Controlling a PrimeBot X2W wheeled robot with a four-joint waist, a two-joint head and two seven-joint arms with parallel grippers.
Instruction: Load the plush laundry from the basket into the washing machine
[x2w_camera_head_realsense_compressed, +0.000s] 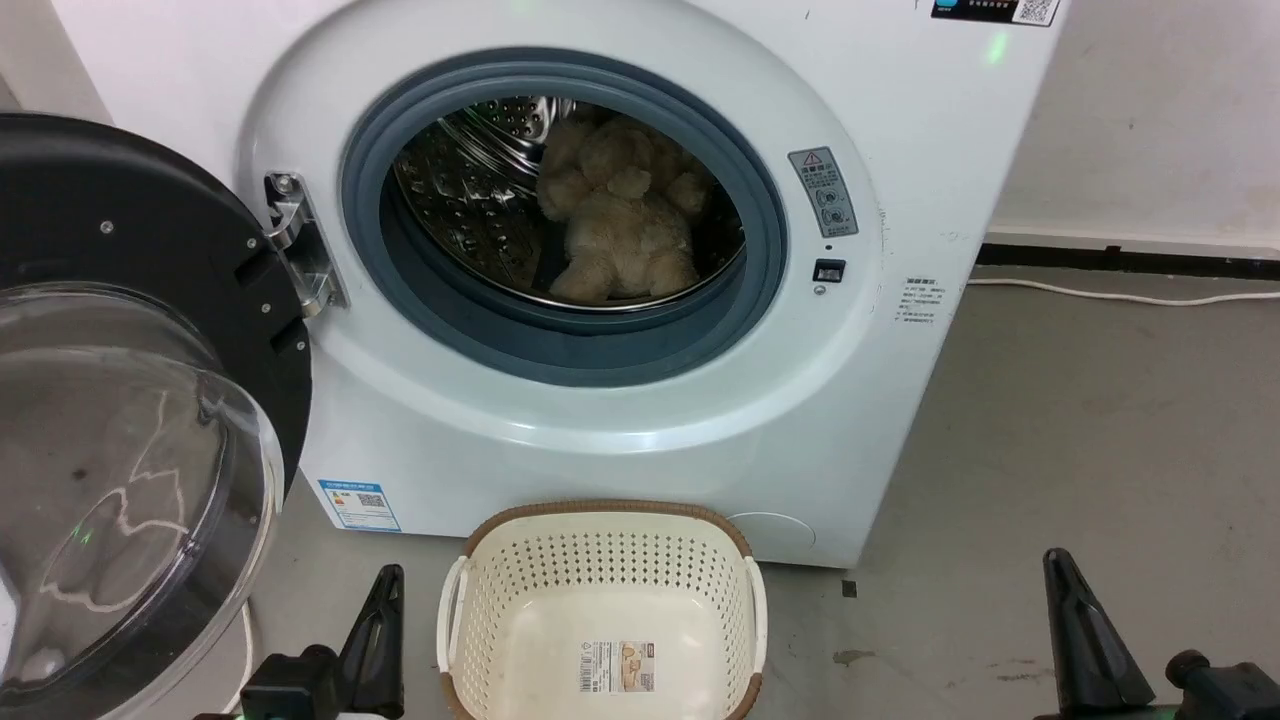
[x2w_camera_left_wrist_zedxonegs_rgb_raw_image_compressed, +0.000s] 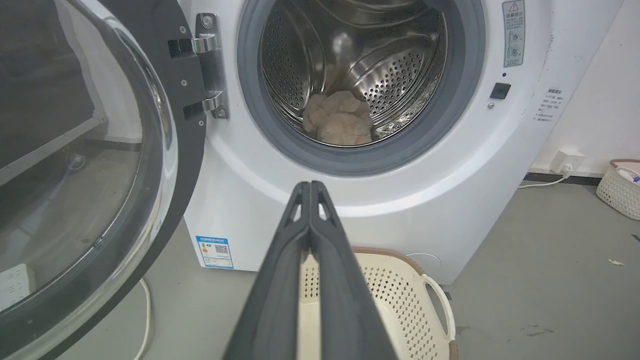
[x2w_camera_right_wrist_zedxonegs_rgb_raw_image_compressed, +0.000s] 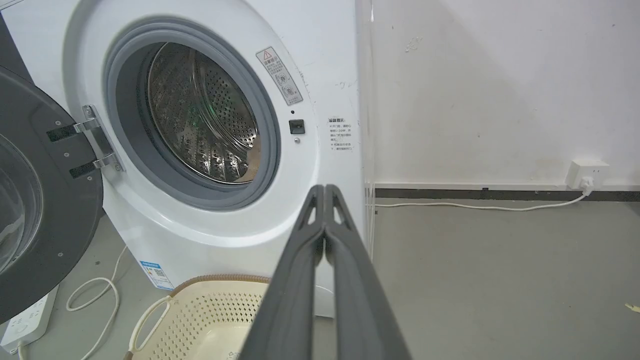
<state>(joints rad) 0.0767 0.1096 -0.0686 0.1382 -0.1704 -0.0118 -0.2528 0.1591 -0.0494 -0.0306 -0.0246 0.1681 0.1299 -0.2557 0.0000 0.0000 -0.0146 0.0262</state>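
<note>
Plush (x2w_camera_head_realsense_compressed: 620, 235), just one, is lying in the washer (x2w_camera_head_realsense_compressed: 600, 440); one basket (x2w_camera_head_realsense_compressed: 600, 512) is sitting on the floor (x2w_camera_head_realsense_compressed: 1050, 450); left pincer (x2w_camera_left_wrist_zedxonegs_rgb_raw_image_compressed: 310, 186) and right pincer (x2w_camera_right_wrist_zedxonegs_rgb_raw_image_compressed: 325, 189) are pinching closed, empty.

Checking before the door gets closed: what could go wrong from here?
The plush toy lies well inside the drum, so the closing door is unlikely to pinch it against the grey door ring. The left hand sits close beside that door and may bump it.

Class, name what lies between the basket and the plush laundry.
Head view: the white front of the washing machine and its grey door ring stand between basket and plush laundry.
</note>
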